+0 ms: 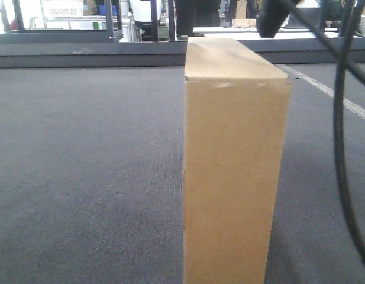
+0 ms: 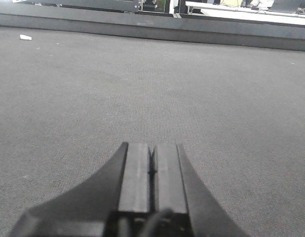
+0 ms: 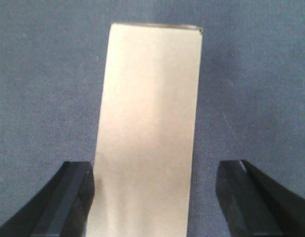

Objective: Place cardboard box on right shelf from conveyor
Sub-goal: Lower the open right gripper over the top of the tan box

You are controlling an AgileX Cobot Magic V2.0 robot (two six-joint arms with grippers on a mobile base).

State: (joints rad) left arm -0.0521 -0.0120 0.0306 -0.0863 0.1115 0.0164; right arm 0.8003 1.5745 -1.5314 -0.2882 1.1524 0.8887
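A plain tan cardboard box (image 1: pixel 235 165) stands upright on the dark grey conveyor (image 1: pixel 87 177), narrow face toward the front camera. In the right wrist view the box's top (image 3: pixel 150 123) lies between the spread fingers of my right gripper (image 3: pixel 154 190). That gripper is open; the left finger is still above the box and the right finger stands apart from it. My left gripper (image 2: pixel 152 163) is shut on nothing, low over bare belt (image 2: pixel 142 89), with no box in its view. The right shelf is out of view.
A dark rail (image 1: pixel 87 56) edges the belt's far side, with benches and clutter behind. A black cable (image 1: pixel 342 142) hangs down at the right of the front view. A small white scrap (image 2: pixel 25 37) lies on the belt far left.
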